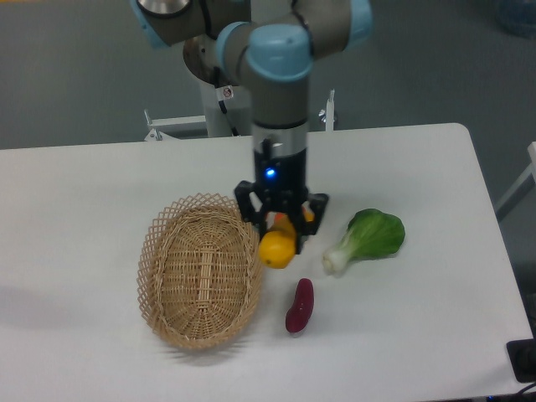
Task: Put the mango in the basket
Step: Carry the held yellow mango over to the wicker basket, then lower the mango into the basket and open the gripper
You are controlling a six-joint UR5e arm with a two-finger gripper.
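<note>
**Holding the mango before transfer**

The gripper [280, 228] holds the mango [277, 249], just right of the basket [199, 272], well above the table. We keep the grip, stay clear of the rim, and move left.

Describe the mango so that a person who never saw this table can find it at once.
Start at the large wicker basket on the white table. Just beyond its right rim, the gripper holds up a smooth yellow fruit, the mango. The sweet potato below it is dark purple-red, and the leafy vegetable to its right is green.
</note>
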